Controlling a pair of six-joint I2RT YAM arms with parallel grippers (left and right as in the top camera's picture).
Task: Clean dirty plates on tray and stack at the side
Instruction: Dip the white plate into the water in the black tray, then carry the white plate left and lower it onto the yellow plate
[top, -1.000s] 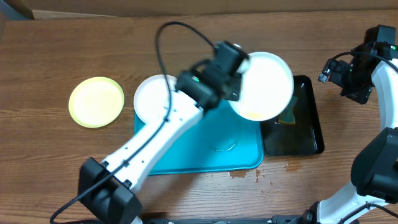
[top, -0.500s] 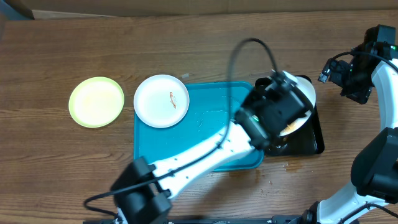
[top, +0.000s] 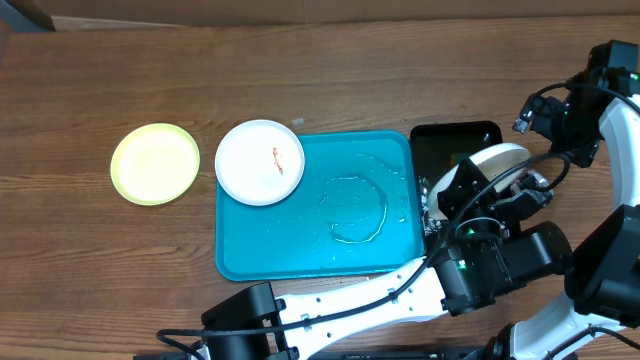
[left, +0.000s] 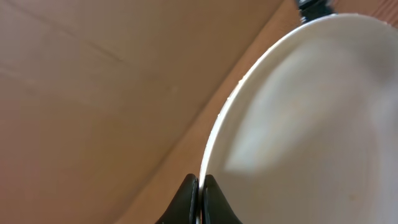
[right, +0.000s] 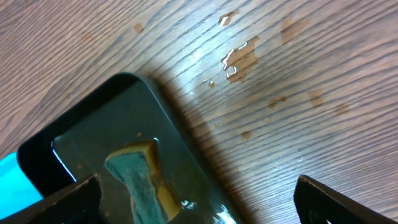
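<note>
My left gripper (left: 199, 198) is shut on the rim of a plain white plate (left: 298, 124). In the overhead view it holds this plate (top: 498, 158) tilted above the black tray (top: 452, 138), to the right of the turquoise tray (top: 290, 250). A second white plate (top: 260, 162) with a small orange smear rests across the turquoise tray's back left corner. The yellow-green plate (top: 155, 164) lies on the table to the left. My right gripper (top: 572, 128) is open and empty at the far right, and its fingers (right: 198, 196) hover above the black tray's corner.
A teal and yellow sponge (right: 140, 180) lies in the black tray (right: 93, 118), which holds some water. Water streaks (top: 355, 210) lie on the turquoise tray. Water drops (right: 239, 59) spot the wooden table by the black tray. My left arm (top: 400, 290) crosses the front edge.
My left arm has swung the white plate from above the turquoise tray's back edge to the right, over the black tray, and tilted it. The right arm has not moved.
</note>
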